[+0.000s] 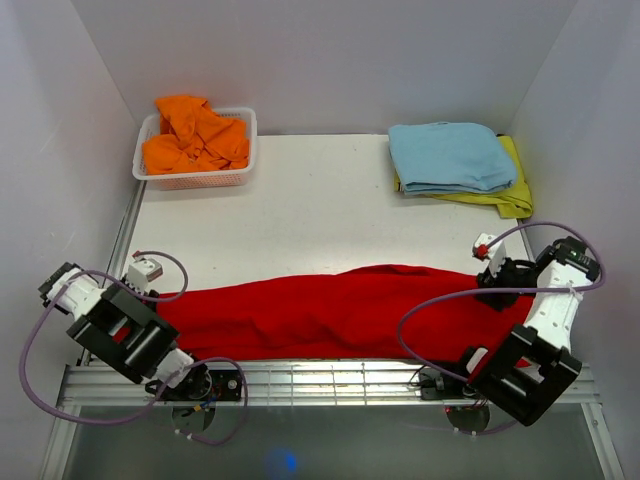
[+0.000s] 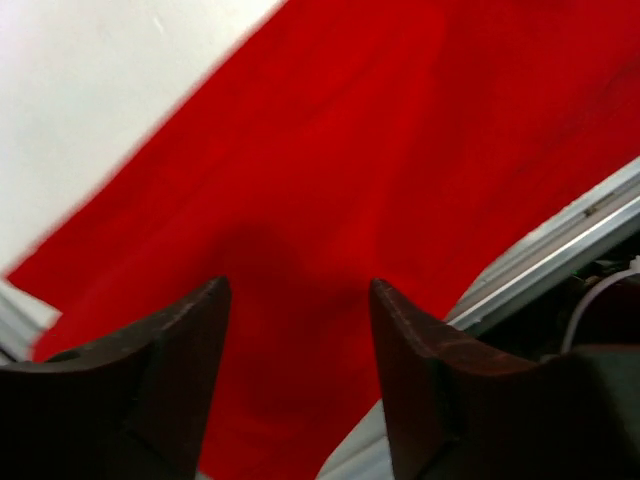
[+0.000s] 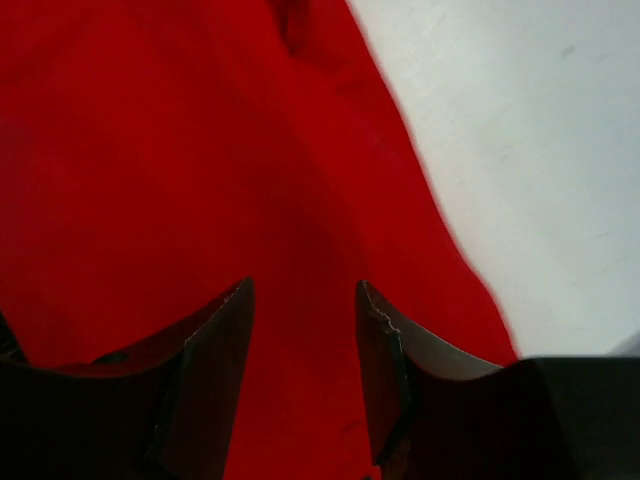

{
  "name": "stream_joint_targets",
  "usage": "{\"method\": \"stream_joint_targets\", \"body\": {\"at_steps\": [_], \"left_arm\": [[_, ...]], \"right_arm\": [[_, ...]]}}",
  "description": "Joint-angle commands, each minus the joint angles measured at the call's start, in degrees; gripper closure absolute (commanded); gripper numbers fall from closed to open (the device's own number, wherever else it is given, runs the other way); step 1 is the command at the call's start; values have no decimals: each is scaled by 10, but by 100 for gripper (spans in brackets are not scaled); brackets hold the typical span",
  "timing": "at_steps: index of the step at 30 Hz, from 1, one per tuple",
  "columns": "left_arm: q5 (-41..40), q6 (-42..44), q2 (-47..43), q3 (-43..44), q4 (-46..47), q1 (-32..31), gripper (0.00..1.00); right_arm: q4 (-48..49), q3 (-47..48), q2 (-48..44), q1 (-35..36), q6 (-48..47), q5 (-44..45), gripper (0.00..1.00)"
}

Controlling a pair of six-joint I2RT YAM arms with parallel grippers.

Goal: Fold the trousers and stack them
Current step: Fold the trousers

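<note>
Left claw (image 2: 297,285) sits at the left end of the trousers (image 1: 330,310). Its fingers (image 2: 190,340) are spread, red cloth shows in the gap, and nothing is visibly pinched. At far left back, a white basket (image 1: 195,181) holds a crumpled orange garment (image 1: 195,135).

The trousers are bright red and lie flat in a long band across the near part of the white bench (image 1: 300,205), running left to right. The near edge lies along the metal rail at the bench front.

At back right, a folded light blue garment (image 1: 450,155) sits on a yellow garment (image 1: 515,195), well apart from the trousers.

Right claw (image 3: 303,283) is over the right end of the trousers near the cloth edge. Its tips are parted with a narrower gap than the left, and no grip is seen.
</note>
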Motion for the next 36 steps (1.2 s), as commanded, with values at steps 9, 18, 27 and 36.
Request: {"method": "stream_joint_targets", "body": {"at_steps": [9, 18, 27, 36], "left_arm": [[-189, -279, 194, -33, 196, -99, 37], [-139, -474, 355, 133, 267, -197, 37], [-91, -526, 447, 333, 214, -238, 35], [48, -379, 322, 406, 43, -238, 13]], "right_arm": [[178, -74, 165, 103, 206, 223, 54], [330, 33, 317, 147, 350, 267, 57], [331, 197, 413, 151, 396, 277, 58], [157, 232, 299, 159, 291, 106, 54]]}}
